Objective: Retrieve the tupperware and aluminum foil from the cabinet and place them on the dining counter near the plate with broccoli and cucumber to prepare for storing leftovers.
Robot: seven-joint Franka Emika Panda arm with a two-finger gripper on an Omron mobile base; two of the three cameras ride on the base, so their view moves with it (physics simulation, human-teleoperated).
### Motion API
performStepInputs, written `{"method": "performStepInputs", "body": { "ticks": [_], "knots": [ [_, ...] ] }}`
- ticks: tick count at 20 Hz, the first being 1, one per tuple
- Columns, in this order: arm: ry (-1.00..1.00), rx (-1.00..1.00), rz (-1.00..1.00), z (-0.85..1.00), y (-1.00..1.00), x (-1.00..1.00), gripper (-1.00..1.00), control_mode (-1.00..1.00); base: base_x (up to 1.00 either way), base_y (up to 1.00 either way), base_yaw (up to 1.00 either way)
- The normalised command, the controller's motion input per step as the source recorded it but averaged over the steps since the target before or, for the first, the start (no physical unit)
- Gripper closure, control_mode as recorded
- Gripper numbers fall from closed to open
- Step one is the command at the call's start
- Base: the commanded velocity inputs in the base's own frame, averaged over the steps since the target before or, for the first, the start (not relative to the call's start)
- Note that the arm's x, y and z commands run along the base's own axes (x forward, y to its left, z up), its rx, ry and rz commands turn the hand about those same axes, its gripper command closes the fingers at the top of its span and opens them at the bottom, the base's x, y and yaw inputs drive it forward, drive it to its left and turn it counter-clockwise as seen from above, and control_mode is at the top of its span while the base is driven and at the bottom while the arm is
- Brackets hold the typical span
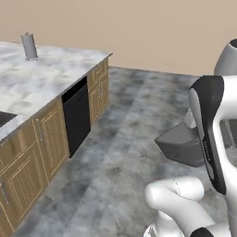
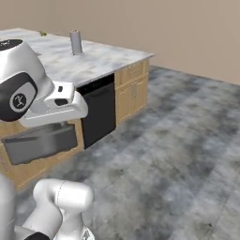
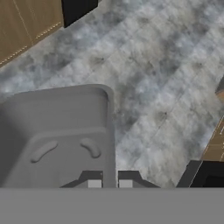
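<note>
I have the grey plastic box [image 3: 57,135] in the gripper [image 3: 110,183]. The two finger tips sit close together, and the thin side wall of the box runs down between them. So I think they are pinched on that one wall. The rest of the box sticks out to one side of the gripper and hangs in the air over the floor [image 3: 153,87].

This is what worries me. I hold the box by one edge only, so it can tip or slip out if I drive fast or stop hard. If it drops, it lands on the hard floor right under the gripper. The box also sticks out wide, so a tight turn could bump it on the cupboard doors [image 2: 133,91] or the black dishwasher [image 2: 99,110], which are just past it on the counter side. I would drive slowly and keep the hand level.

The floor is grey stone tiles with dark blotches. It looks flat and bare around me. The long counter [image 1: 46,78] has a pale marble top and wood fronts, and it is lower than the gripper. A grey roll [image 1: 29,46] stands upright on the top, far from the gripper. I can't tell what it is. A tiny green speck [image 2: 43,33] sits even farther back on the top, too small to tell. The wall [image 2: 178,33] behind is plain tan.
</note>
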Motion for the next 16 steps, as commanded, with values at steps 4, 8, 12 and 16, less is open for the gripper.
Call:
{"method": "performStepInputs", "body": {
  "ticks": [4,8,12,16],
  "knots": [
    [0.00,0.00,0.00,0.00,0.00,0.00,1.00,1.00,0.90,0.00,-0.48],
    [0.00,0.00,0.00,0.00,0.00,0.00,1.00,1.00,0.88,0.04,-0.51],
    [0.00,0.00,0.00,0.00,0.00,0.00,1.00,1.00,0.99,0.15,-0.42],
    [0.00,0.00,0.00,0.00,0.00,0.00,1.00,1.00,1.00,0.33,-0.14]
  ]
}}
